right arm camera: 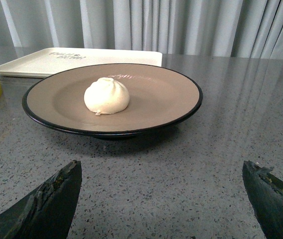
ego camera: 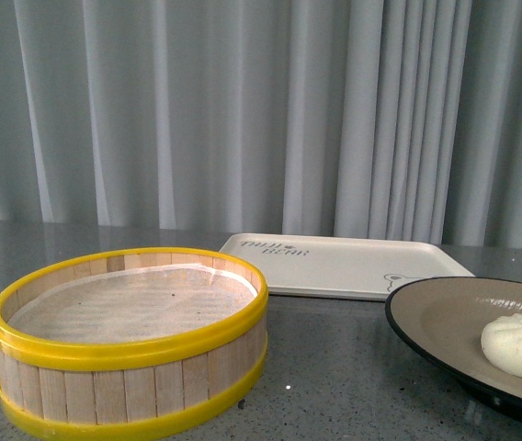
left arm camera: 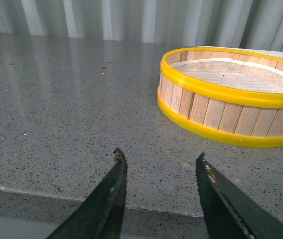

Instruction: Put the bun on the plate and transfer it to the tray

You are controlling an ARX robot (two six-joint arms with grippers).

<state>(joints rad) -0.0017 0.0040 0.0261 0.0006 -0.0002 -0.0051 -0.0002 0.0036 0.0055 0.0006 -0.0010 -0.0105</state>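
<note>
The white pleated bun lies on the tan plate with a black rim, on the grey table. In the front view the bun and plate are at the lower right. The cream tray lies flat behind the plate, empty; it also shows in the right wrist view. My right gripper is open wide and empty, a short way in front of the plate. My left gripper is open and empty over bare table, apart from the steamer basket. Neither arm shows in the front view.
A yellow-rimmed wooden steamer basket stands at the front left, lined with white paper and empty; it also shows in the left wrist view. Grey curtains hang behind the table. The table's near edge runs under my left gripper.
</note>
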